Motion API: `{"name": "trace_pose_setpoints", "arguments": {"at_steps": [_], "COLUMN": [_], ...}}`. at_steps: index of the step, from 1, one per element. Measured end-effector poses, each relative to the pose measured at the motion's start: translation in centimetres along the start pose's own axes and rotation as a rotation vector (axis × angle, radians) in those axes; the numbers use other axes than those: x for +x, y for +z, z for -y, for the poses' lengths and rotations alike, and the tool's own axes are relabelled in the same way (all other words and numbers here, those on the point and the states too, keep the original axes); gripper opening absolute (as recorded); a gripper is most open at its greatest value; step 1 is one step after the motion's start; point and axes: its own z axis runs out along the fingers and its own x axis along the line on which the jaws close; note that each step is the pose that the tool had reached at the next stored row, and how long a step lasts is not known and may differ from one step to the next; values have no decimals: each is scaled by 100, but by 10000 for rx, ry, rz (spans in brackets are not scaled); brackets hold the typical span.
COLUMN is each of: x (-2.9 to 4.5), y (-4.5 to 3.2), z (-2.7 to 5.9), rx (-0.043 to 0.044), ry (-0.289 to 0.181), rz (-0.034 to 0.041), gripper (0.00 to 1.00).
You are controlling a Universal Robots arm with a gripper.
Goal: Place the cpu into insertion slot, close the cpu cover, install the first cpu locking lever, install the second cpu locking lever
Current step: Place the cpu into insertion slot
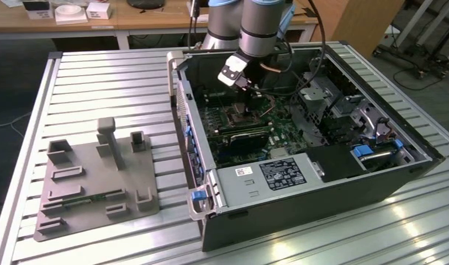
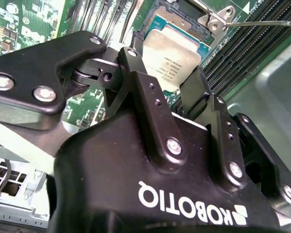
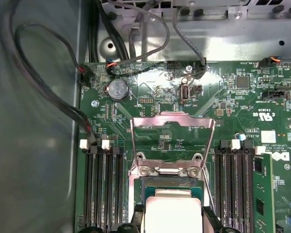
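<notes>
Gripper [image 2: 165, 65], at 11 o'clock inside the computer case [image 1: 298, 212], is keeping its jaws closed on the cpu's [image 2: 172, 51] opposite edges above the insertion slot [image 3: 170, 183]. The chip looks light and stiff, likely fragile underneath.

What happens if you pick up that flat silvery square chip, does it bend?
Probably stiff: the flat silvery square chip lies straight between the black gripper fingers. Likely light, being so thin. Its smooth metal top might slip.

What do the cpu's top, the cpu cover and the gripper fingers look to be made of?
The cpu top: likely metal, matte silvery-grey, with a soft sheen. The cpu cover: thin sheet metal, bright and reflective. The fingers of the gripper: black, smooth, with screw heads; coated metal or plastic, can't tell.
</notes>
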Motion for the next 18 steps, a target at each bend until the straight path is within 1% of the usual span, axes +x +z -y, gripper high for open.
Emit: {"name": "trace_pose_setpoints", "arguments": {"at_steps": [7,18], "x": [2,6], "y": [70,109], "z": [3,4], "rx": [0,0], "ry": [0,0], "rz": [0,0], "gripper": [54,54]}}
